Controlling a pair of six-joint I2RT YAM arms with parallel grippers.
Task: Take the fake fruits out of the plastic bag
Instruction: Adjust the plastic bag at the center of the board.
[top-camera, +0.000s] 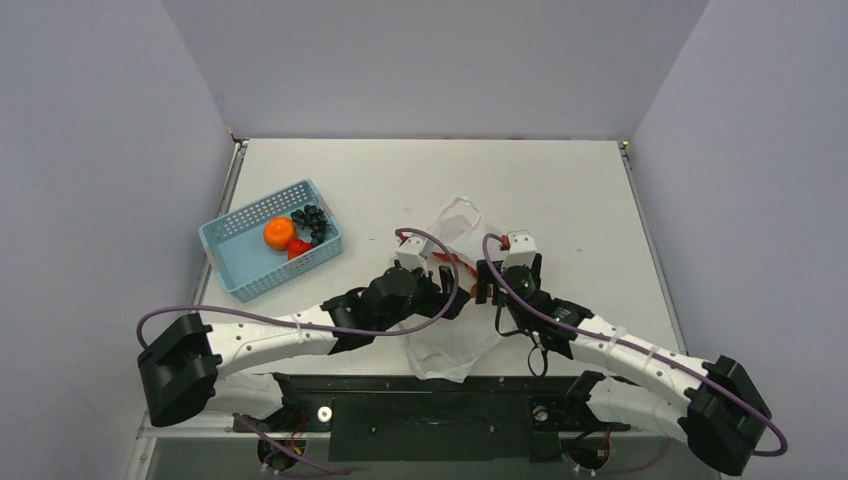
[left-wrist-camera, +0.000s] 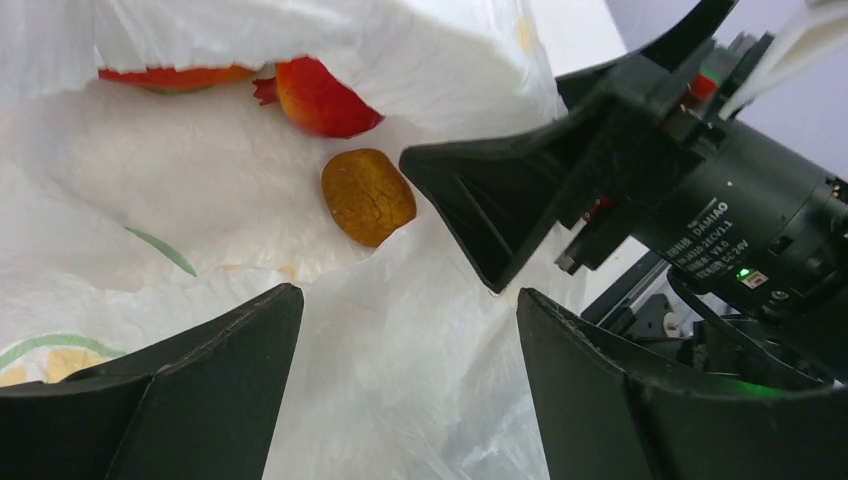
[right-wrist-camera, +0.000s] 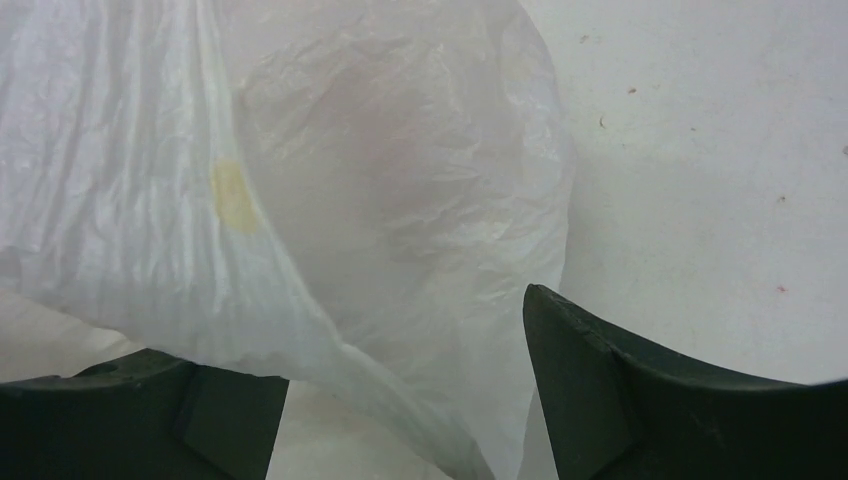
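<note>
Fishing in the plastic bag (left-wrist-camera: 200, 200) with left fingers (left-wrist-camera: 200, 380) spread wide, right fingers (right-wrist-camera: 640, 390) open too around a fold; next, pinching the brown fruit (left-wrist-camera: 368, 196)

I'm looking down from high behind the 6 o'clock edge of the table (top-camera: 560, 180), taking in all of it. The left wrist camera is peering toward 2 o'clock, very close, into the plastic bag (left-wrist-camera: 180, 190); the right wrist camera (equally close) is facing 10 o'clock at that bag's outside.
</note>
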